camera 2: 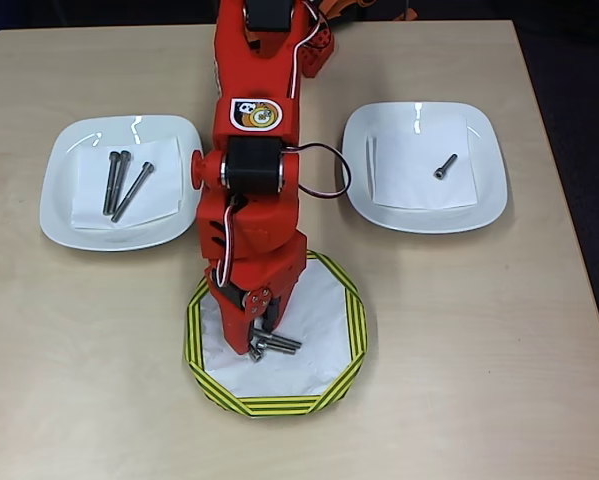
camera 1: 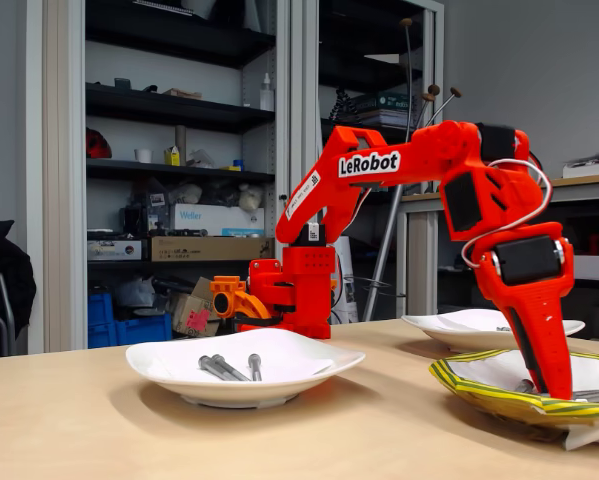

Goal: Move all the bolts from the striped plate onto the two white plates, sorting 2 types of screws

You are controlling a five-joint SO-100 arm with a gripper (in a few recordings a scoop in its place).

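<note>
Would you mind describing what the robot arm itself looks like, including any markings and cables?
The arm is bright orange-red plastic with black servo blocks at the joints. Black "LeRobot" lettering runs along its upper link, and a round cartoon sticker sits on top. A white cable and thin dark wires loop near the wrist. The gripper is the same orange-red.

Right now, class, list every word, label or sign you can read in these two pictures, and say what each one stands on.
"LeRobot": white label on the orange robot arm, fixed view.
"Weller": white box on the shelf behind, fixed view.
Round cartoon sticker on the arm, overhead view: no readable words.
Narrow white strip on the lower arm link: print too small to read.
</note>
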